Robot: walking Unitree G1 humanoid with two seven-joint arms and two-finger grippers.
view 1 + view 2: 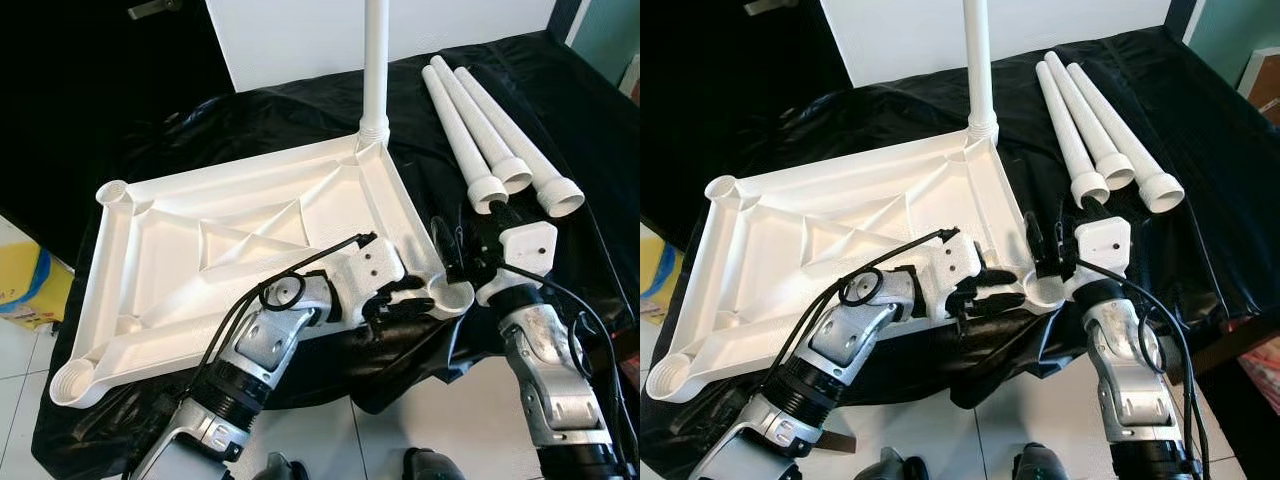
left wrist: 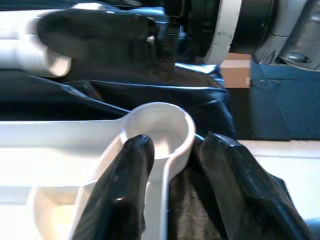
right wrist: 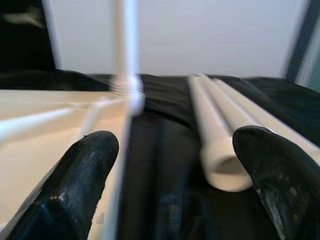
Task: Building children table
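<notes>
The left hand (image 1: 405, 300) sits at the near right corner of the upside-down white tabletop (image 1: 250, 250), its two black fingers (image 2: 125, 185) open astride the rim beside the round leg socket (image 2: 167, 132) there: one finger lies inside the tray-like underside, the other outside the edge, but the hand does not hold the tabletop. The right hand (image 1: 1060, 235) hovers just to the right of the same corner, its fingers (image 3: 75, 185) spread wide and holding nothing; in the right wrist view one finger is on the tabletop's side and the other near the open end of the closest loose leg

The tabletop lies ribs-up on a surface covered with a black plastic sheet (image 1: 560, 120), which serves as the desk. One white leg (image 1: 376, 60) already stands upright in the far right corner socket. The sockets at the far left corner (image 1: 112, 192) and the near left corner (image 1: 72, 378) are empty. Three more white legs (image 1: 490, 130) lie side by side on the sheet to the right of the tabletop, flared open ends toward the robot, the nearest end close to the right hand

A white floor (image 1: 400, 420) shows below the desk's near edge, and a yellow box (image 1: 30, 285) stands at the far left
</notes>
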